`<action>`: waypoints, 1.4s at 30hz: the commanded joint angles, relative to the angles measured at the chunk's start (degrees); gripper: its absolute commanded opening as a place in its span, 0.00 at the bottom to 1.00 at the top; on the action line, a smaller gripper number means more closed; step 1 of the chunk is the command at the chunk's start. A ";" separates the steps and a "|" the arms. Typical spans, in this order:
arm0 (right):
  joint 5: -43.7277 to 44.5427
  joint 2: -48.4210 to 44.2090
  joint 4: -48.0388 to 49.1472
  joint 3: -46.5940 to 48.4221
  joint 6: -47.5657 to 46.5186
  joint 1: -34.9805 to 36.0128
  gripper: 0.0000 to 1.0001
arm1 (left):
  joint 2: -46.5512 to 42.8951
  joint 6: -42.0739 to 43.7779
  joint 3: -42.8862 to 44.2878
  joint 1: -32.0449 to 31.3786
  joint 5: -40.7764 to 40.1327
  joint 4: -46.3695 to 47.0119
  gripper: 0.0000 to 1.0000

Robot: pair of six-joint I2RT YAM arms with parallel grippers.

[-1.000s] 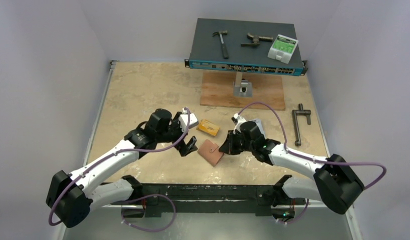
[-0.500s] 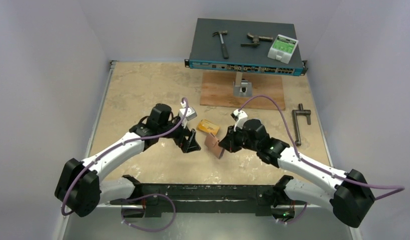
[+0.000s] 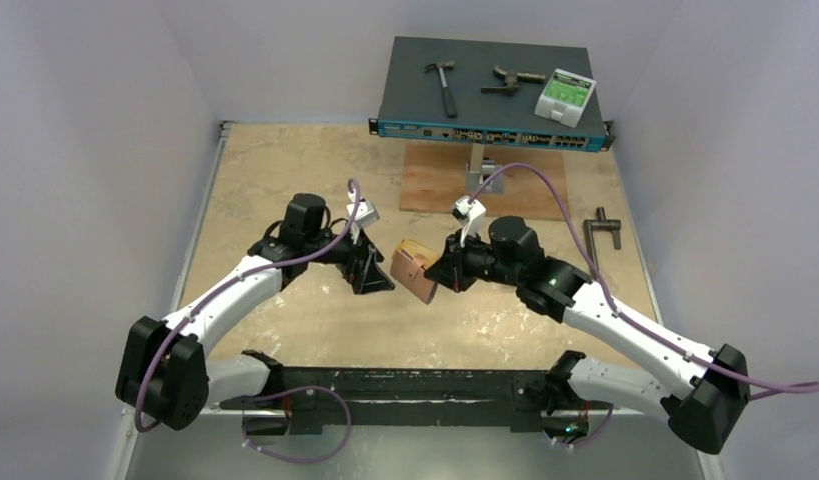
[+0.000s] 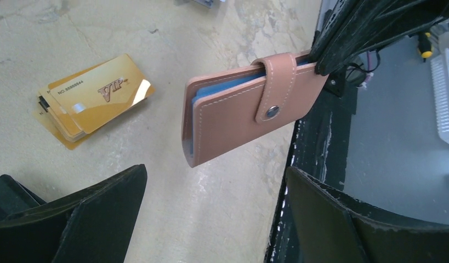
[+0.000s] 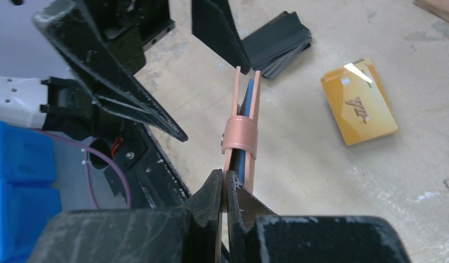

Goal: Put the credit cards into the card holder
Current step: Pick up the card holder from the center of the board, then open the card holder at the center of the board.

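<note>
The salmon-pink card holder (image 3: 413, 277) hangs above the table on edge, its snap tab fastened over a blue inside (image 4: 238, 115). My right gripper (image 3: 441, 274) is shut on one cover of the card holder (image 5: 241, 126), its fingertips (image 5: 211, 192) pinching the cover near the tab. My left gripper (image 3: 371, 272) stands wide open just left of the holder, nothing between its fingers (image 4: 101, 203). A fanned stack of gold credit cards (image 4: 96, 98) lies on the table beyond it (image 5: 360, 102). A black card stack (image 5: 279, 44) lies farther off.
A network switch (image 3: 490, 95) on a stand at the back carries a hammer (image 3: 443, 82), a clamp and a white-green box (image 3: 565, 95). A wooden board (image 3: 485, 180) lies under it and a metal tool (image 3: 600, 245) at the right. The black rail (image 3: 405, 385) edges the table's front.
My right gripper has lifted the card holder off the table and turned it up on edge, moving back and left. The left gripper has turned almost in place, its open fingers now facing the holder.
</note>
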 commanded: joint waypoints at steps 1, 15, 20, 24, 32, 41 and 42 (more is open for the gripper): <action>-6.18 -1.40 -2.77 7.25 -3.83 0.28 0.00 | -2.08 0.82 1.44 1.69 10.24 1.39 1.00; -9.96 -1.88 3.00 8.88 -2.44 0.29 0.00 | -4.85 -11.88 5.68 1.88 23.15 6.88 0.71; -6.83 -3.37 7.44 5.76 -0.43 0.28 0.00 | -6.23 -7.56 7.24 1.88 24.16 0.53 0.44; -3.92 -3.61 8.11 4.85 0.01 0.26 0.00 | -7.14 -8.23 7.44 1.88 23.06 0.62 0.04; 8.11 -3.82 1.98 7.00 0.42 0.21 0.09 | -9.39 -6.90 9.01 1.88 11.47 -3.22 0.00; 4.22 -3.67 4.57 9.21 3.24 0.19 0.57 | -10.55 -15.01 13.11 1.05 -11.39 -2.25 0.00; 2.86 -2.96 6.01 8.89 4.23 0.20 0.59 | -10.58 -15.80 13.53 0.29 -12.10 -2.15 0.00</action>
